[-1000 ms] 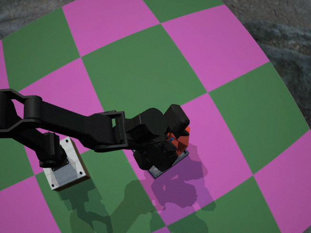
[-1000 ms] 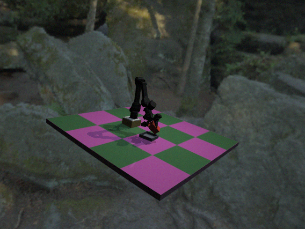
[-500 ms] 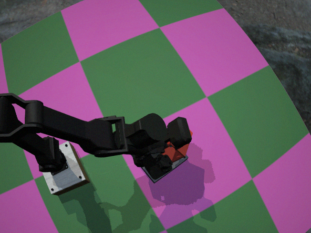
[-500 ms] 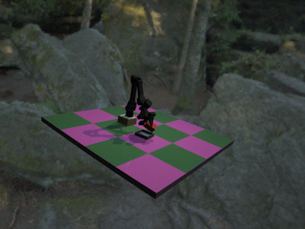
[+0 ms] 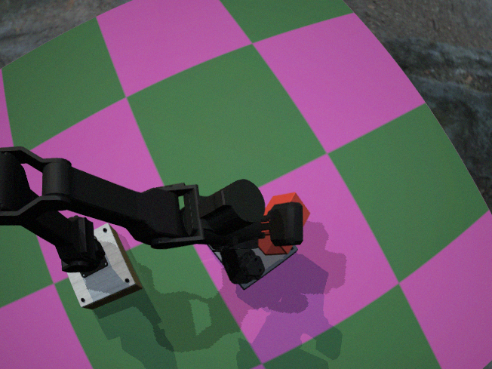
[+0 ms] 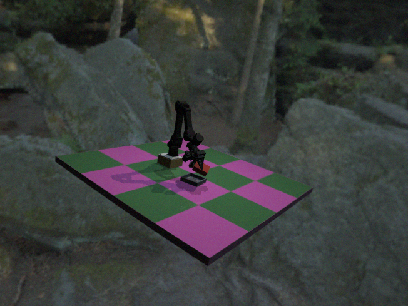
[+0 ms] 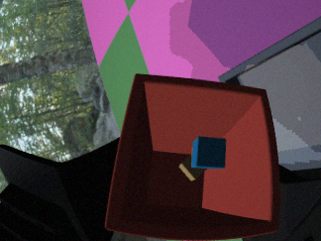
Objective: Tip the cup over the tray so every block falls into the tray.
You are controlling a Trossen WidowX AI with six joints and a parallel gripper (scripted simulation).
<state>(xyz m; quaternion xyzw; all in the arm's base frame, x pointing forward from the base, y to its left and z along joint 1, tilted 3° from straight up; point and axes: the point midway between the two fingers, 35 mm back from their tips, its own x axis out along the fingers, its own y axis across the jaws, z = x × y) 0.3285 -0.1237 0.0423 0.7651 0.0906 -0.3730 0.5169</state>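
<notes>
Tray (image 5: 274, 265) (image 6: 193, 179) (image 7: 282, 82) approach from above partly blocked by tilted red cup (image 5: 275, 247) (image 7: 238, 157); tray's near side open in exterior view.

Red square cup (image 5: 282, 202) (image 6: 201, 170) (image 7: 243, 157) tilts above the table; blue block (image 7: 210, 153) and tan block (image 7: 188, 172) inside. Shallow dark-rimmed tray (image 5: 244, 288) (image 6: 193, 184) (image 7: 277, 50) lies flat.
</notes>
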